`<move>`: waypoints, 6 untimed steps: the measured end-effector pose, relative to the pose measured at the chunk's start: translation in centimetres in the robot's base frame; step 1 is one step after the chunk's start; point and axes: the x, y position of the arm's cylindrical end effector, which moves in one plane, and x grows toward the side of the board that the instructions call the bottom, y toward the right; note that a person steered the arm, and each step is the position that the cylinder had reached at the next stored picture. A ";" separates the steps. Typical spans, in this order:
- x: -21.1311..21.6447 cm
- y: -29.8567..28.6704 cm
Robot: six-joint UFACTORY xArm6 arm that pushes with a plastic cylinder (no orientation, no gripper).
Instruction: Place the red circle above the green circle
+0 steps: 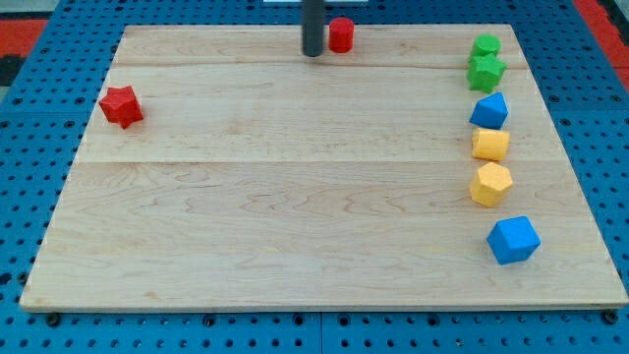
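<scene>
**Red circle sits by the tip, far from the green one**

The tip (313,54) stands at the view's top of the bench (295,216). The red circle (340,35) is just beside it, on the view's right. The green circle (485,46) is well apart, further right.

A crooked push could roll the red circle off the top edge.

There is no hand here, only a rod, so it grasps nothing.

Red star (121,106) left; green star (486,72), blue (489,110), yellow blocks (490,145) right.
</scene>
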 end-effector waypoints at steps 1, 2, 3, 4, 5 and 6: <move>-2.7 0.8; -3.7 7.9; -3.7 14.8; -5.0 14.3; -5.1 14.2; -5.1 17.1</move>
